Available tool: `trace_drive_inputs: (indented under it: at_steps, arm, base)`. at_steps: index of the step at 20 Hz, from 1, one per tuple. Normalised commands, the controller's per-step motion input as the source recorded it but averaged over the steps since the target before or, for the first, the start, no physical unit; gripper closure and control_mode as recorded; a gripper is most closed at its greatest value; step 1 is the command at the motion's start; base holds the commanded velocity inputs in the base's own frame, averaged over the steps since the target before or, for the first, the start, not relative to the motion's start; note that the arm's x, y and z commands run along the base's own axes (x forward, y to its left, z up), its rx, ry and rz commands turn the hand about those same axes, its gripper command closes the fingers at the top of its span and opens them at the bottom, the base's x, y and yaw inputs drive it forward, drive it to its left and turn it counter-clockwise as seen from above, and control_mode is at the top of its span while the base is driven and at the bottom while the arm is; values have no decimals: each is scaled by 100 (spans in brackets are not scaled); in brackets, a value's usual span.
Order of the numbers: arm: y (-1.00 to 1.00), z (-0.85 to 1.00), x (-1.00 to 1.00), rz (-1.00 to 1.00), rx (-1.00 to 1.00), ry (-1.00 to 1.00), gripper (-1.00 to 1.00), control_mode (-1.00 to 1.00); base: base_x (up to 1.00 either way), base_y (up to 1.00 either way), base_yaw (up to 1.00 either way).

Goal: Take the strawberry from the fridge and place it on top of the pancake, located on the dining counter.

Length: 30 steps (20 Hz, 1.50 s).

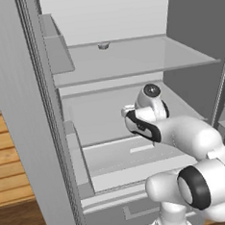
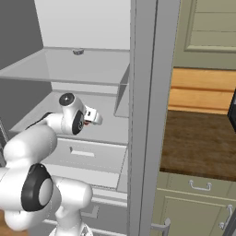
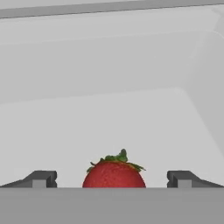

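Where the left base view looks into the open fridge (image 1: 33, 116), smooth light-grey walls and flat pale shelves show, the white arm reaching over the middle shelf; a small dark item (image 1: 104, 45) sits on the upper shelf, too small to identify. From the right base view, a wood-plank counter (image 2: 198, 147) over sage-green cabinets (image 2: 193, 207) stands beside the fridge. Along the hand view, the strawberry (image 3: 113, 174), glossy red with green leaves, rests on the white shelf between the gripper (image 3: 111, 179) fingertips (image 3: 41, 178), which stand wide, not touching it. No writing is legible.
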Motion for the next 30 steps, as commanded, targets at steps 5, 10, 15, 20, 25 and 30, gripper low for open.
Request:
trace_drive_inputs:
  at_steps: [5, 10, 15, 20, 25, 30]
  arm:
    - [0, -35, 0, 0, 5, 4, -100, -100]
    - [0, -30, 0, 0, 1, 0, 100, -100]
    - [0, -28, -2, 0, 0, 0, 100, -100]
    - [0, -1, -57, 0, 0, 0, 100, -100]
    - [2, 25, -97, 4, 0, -3, 100, -100]
    - [9, 70, -81, 4, -3, 11, 100, -100]
  base:
    - [0, 0, 0]
    - [0, 0, 0]
    - [0, 0, 0]
    - [0, 0, 0]
    - [0, 0, 0]
    - [0, 0, 0]
